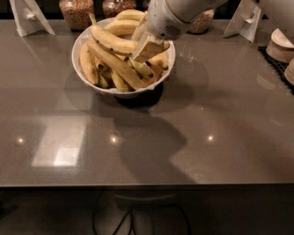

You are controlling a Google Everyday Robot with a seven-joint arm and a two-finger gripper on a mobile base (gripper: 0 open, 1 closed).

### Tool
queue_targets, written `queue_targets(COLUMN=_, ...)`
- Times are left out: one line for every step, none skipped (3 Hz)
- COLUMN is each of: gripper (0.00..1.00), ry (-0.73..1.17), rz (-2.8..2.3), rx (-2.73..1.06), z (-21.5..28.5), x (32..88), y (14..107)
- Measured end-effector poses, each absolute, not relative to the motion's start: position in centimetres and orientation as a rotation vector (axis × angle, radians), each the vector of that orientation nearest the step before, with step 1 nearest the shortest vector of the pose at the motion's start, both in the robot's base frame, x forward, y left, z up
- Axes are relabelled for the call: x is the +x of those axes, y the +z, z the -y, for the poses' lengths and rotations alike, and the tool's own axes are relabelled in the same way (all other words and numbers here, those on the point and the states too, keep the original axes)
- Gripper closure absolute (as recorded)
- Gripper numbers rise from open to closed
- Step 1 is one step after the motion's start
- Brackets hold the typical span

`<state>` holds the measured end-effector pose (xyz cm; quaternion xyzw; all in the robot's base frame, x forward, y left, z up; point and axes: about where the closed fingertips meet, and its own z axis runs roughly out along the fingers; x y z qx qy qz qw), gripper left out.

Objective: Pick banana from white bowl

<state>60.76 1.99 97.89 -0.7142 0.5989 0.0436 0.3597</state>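
Listing from the camera view, the only view.

Item: gripper (144, 50). It is lowered into the right half of the white bowl (76, 57), its tan tip down among the fruit and the pale arm rising behind it toward the top right. It sits low and tilted, probably because the fruit can only be reached from above the rim. Whether it is spread, pressed together or pinching fruit cannot be told, since its own body hides the tip's far side.

Item: banana (112, 42). It is the longest and most curved, lying on top of the pile. Its body starts right at the gripper's tip and sweeps away from it toward the left of the view, the thin dark-tipped stem pointing up at the far rim. It appears to touch the gripper, though this is not certain. Lying uppermost, it is probably the easiest piece to lift free.

Item: straighter long banana (115, 65). It lies below and in front of the gripper, under the curved one, with shorter plump bananas packed around it.

Item: grey table (206, 137). It carries the bowl.

Item: glass jars (76, 11). These stand behind the gripper, past the bowl's far rim.

Item: white card stands (245, 18). One is well to each side of the gripper, at the back.

Status: the banana is in the bowl and not yet lifted out.
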Motion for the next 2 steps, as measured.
queue_targets(gripper=1.0, ry=0.131, rz=-1.563, rx=-1.78, z=0.1, x=60.1, y=100.1)
queue_targets(gripper=1.0, ry=0.186, rz=-1.579, rx=-1.717, z=3.1, x=59.0, y=101.3)
